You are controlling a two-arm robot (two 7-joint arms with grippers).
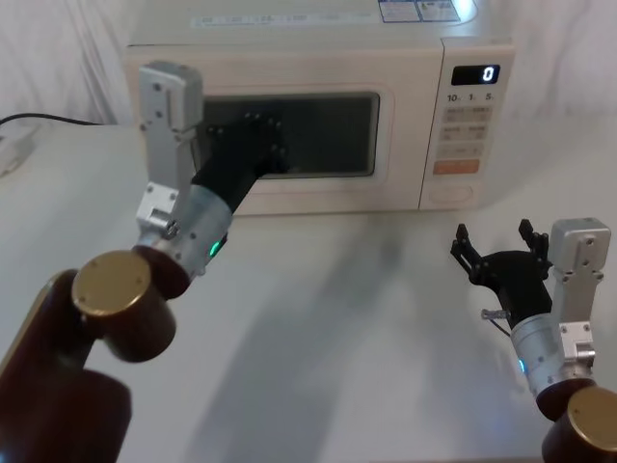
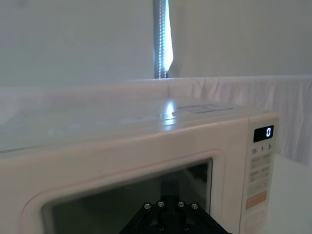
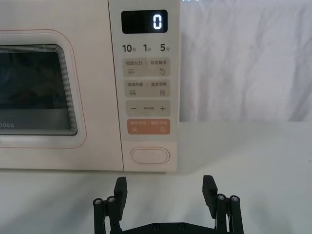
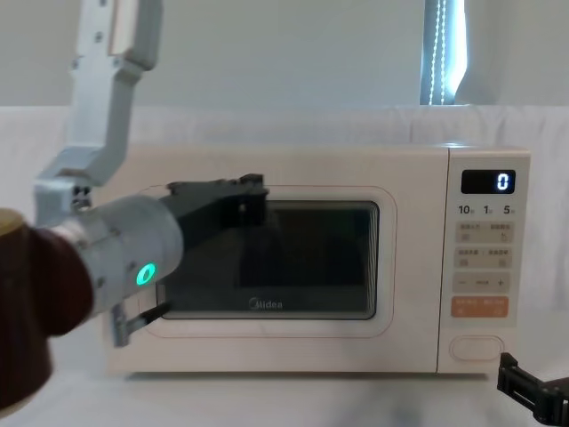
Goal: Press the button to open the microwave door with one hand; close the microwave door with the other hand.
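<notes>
The cream microwave door (image 1: 318, 195) with its dark window looks flush with the oven body. My left gripper (image 1: 258, 135) reaches forward and is moving in front of the window; it is the black block (image 4: 233, 203) in the chest view, and its closed fingers show in the left wrist view. The oval button (image 3: 149, 155) sits lowest on the control panel, under the orange key. My right gripper (image 3: 165, 187) hangs open in front of the button, a short way back from it, holding nothing. The head view has it (image 1: 494, 237) at the right, near the table.
The microwave (image 1: 289, 43) stands at the back of a white table (image 1: 337, 318); its display (image 1: 475, 74) reads 0. A dark cable (image 1: 43, 120) lies at the far left. White curtains hang behind.
</notes>
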